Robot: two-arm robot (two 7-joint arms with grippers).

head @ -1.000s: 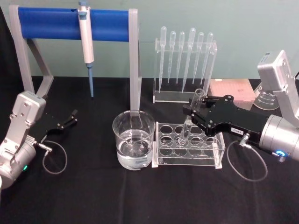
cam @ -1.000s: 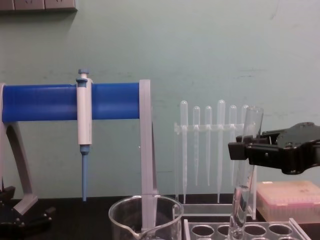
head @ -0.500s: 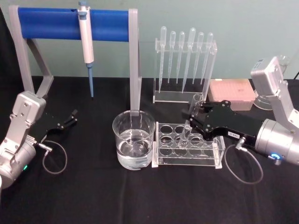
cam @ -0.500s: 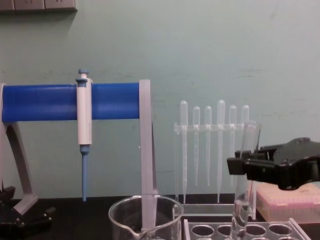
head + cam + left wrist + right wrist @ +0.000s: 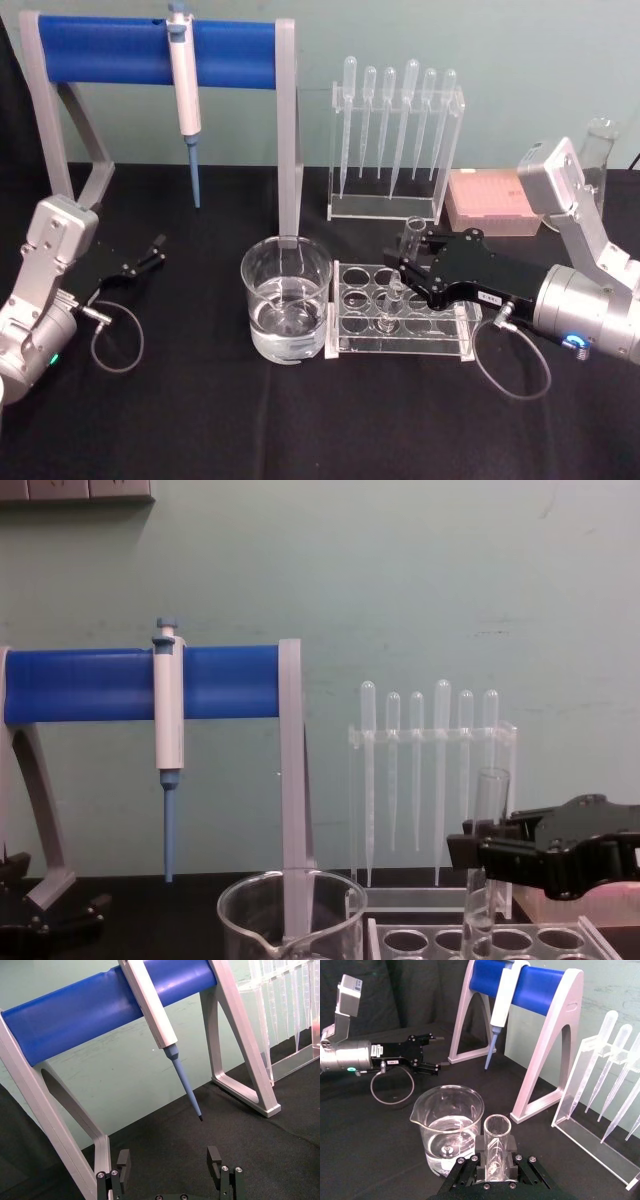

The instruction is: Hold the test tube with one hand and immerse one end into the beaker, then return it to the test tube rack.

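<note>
**Tube held upright in the rack, beside the beaker**

The right gripper (image 5: pixel 414 258) reaches in from the right over the clear rack (image 5: pixel 402 312), its black fingers closed on the upper part of the test tube (image 5: pixel 399 280), just below the open rim. In the right wrist view the tube's round mouth (image 5: pixel 496 1127) sits just beyond the two jaw blocks, which press on the tube's body from either side. The tube stands nearly upright with its lower end down in one of the rack's holes; whether the rounded bottom touches the rack's base is hard to tell through the clear plastic. In the chest view the tube (image 5: pixel 483 850) rises above the black fingers, with the gripper (image 5: pixel 478 850) coming in from the right edge.

Just to the left of the rack, touching or nearly touching it, stands the beaker (image 5: pixel 286 312), partly filled with clear liquid, its spout toward the robot.

Behind the rack is a clear stand of pipettes (image 5: pixel 396 125), and to its right a pink box (image 5: pixel 497 200). At the back left a blue-barred stand (image 5: pixel 158 52) carries a hanging pipettor (image 5: pixel 184 85).

The left gripper (image 5: pixel 153 252) rests low on the black table (image 5: pixel 300 420) at the left, well apart from the beaker, its fingers spread with nothing between them.
</note>
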